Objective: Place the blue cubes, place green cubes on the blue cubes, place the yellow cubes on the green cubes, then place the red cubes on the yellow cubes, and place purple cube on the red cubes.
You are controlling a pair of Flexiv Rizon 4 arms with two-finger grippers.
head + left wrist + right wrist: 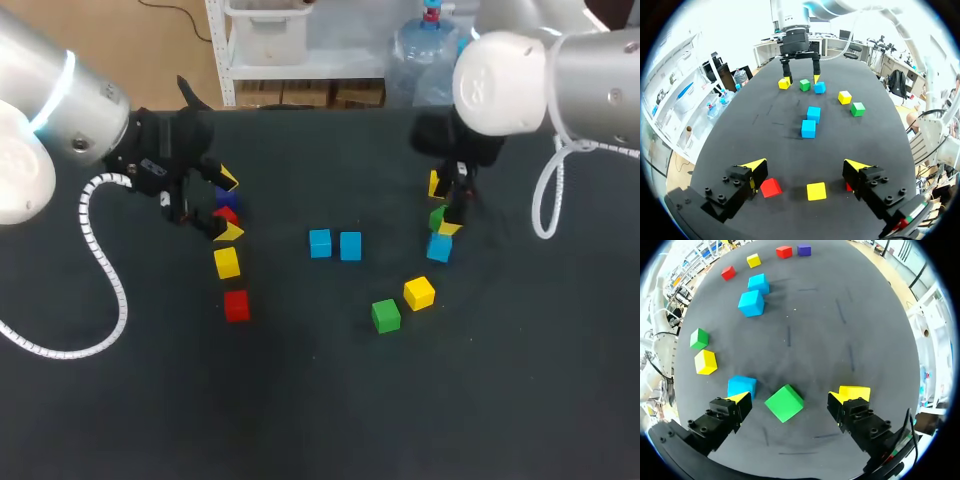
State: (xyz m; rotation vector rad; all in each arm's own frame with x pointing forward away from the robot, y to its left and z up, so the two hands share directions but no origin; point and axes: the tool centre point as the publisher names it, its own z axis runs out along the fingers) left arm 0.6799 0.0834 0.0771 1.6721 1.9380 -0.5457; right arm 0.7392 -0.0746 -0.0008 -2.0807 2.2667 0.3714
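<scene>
The right hand [796, 396] stands open astride a green cube [784, 403]; the left hand [806, 166], well away from it, gapes too.

Two blue cubes [320, 243] side by side mid surface [300, 400]; green cube [386, 316] just beside yellow cube [419, 293], nearer and right of them; second yellow cube [227, 262] behind red cube [236, 305], left.

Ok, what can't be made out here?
Head view: purple cube half hidden by the left gripper.
Left wrist view: one red cube mostly behind the left gripper; purple cube unseen.
Right wrist view: yellow cube mostly behind the right gripper, merging with its yellow tip.
</scene>
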